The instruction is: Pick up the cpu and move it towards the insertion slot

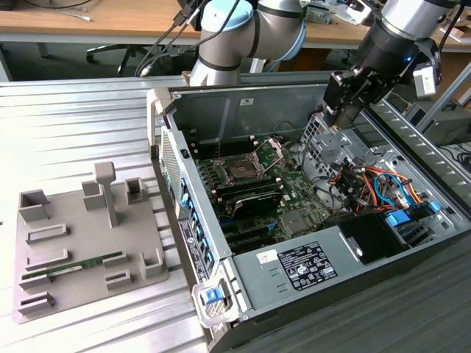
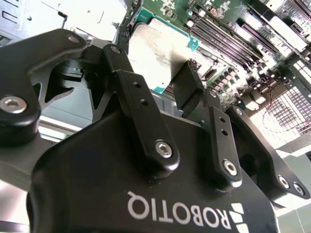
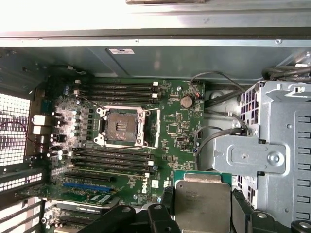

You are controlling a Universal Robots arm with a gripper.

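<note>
End effector (image 2: 160, 80) clamped on the cpu (image 3: 201, 204); held above the motherboard (image 3: 175, 126), well apart from the insertion slot (image 3: 121, 127).

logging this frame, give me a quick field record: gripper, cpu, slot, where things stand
gripper: gripper shut on the cpu, raised above the open computer case
cpu: cpu held by its edges between the fingers, silvery lid showing in both wrist views
insertion slot: insertion slot empty, bracket open, on the motherboard
gap: cpu apart from the slot, not over it
tray: grey fixture tray outside the case, with a green memory stick
</note>
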